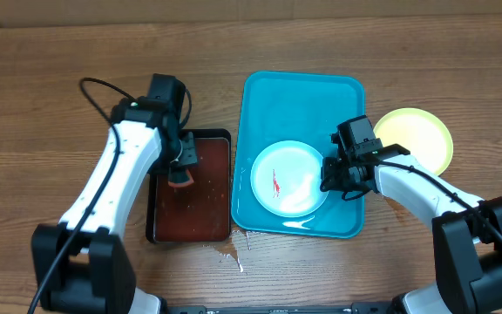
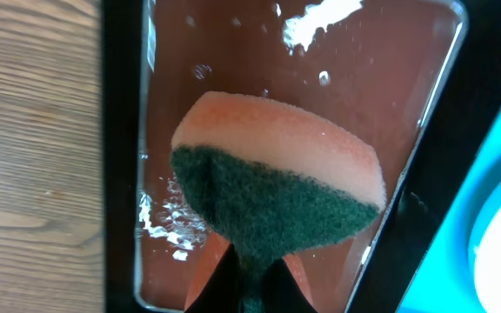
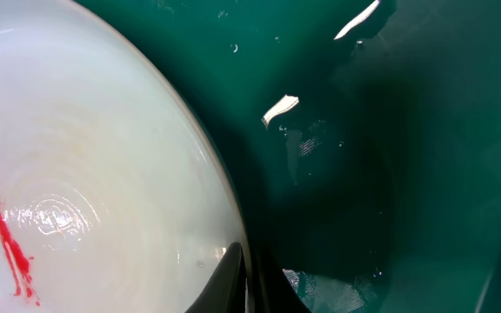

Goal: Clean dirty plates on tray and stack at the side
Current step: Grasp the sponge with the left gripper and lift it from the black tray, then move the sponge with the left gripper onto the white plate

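One white round plate point(image 1: 288, 179), centre frame, is pinched by the right gripper point(image 1: 329, 177); a green-orange sponge point(image 2: 277, 183) is clamped by the left gripper point(image 2: 249, 283).

Pale plate point(image 1: 288, 179) (red streak) in blue tray point(image 1: 303, 100).

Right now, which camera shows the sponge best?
The left wrist view: the sponge fills it, orange and green sides clear. Overhead, the sponge is just a small orange blob. The right wrist view misses it.
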